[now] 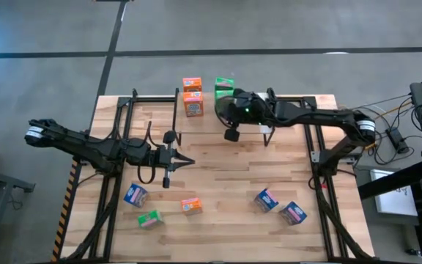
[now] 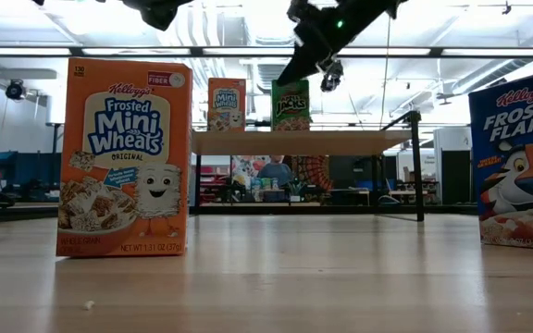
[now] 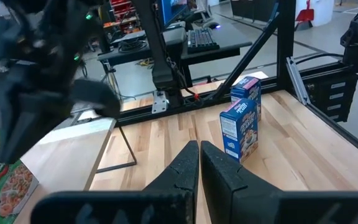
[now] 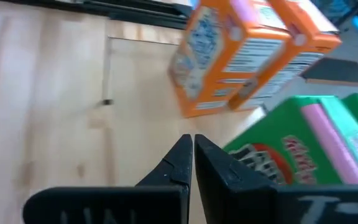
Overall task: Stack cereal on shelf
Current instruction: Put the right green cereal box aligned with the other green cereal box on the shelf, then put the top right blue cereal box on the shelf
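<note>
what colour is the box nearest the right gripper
Green, with a pink top edge; the right wrist view shows it best.

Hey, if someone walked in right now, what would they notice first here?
Probably the orange Mini-Wheats box standing big at the low view's left. Next, the right hand, shut and empty, up by the shelf, where two orange boxes and two green boxes already stand. More boxes lie scattered on the table's near side.
</note>
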Robot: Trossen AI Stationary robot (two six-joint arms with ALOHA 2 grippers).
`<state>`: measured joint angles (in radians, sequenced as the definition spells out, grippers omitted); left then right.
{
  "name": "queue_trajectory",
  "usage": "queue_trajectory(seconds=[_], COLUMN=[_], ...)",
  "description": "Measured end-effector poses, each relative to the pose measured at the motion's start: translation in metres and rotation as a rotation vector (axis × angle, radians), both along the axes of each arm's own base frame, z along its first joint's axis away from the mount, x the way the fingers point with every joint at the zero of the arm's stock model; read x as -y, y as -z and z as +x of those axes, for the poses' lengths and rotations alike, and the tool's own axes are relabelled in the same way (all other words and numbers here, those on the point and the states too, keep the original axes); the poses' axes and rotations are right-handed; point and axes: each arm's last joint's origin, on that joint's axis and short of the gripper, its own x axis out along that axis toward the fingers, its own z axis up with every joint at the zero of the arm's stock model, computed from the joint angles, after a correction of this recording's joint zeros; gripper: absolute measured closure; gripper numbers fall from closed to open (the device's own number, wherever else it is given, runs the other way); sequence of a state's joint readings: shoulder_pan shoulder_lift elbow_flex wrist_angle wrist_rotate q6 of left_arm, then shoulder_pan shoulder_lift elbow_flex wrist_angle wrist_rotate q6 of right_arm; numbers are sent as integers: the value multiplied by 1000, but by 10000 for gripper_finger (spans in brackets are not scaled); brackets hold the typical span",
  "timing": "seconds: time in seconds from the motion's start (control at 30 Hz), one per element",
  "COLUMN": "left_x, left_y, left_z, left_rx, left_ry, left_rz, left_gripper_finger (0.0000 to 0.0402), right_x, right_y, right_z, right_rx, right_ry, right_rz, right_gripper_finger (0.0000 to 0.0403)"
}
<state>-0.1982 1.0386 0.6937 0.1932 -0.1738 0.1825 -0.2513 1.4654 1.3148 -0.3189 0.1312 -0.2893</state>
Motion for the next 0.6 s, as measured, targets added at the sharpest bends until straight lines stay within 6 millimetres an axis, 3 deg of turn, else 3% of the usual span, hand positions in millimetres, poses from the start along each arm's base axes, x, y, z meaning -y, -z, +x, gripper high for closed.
queue_trajectory(seconds=[0.4, 0.6], left_x=[0, 0], left_y=[0, 0], left_z=[0, 0], left_rx=[0, 0], left_ry=[-3, -2], left_rz=[-17, -16], left_gripper_finger=[401, 401], right_x=[-71, -98], right_y=[11, 6], right_z=[-3, -14], right_rx=[-62, -141], right_ry=[-85, 19], right_rz=[187, 418], right_gripper_finger=[394, 394])
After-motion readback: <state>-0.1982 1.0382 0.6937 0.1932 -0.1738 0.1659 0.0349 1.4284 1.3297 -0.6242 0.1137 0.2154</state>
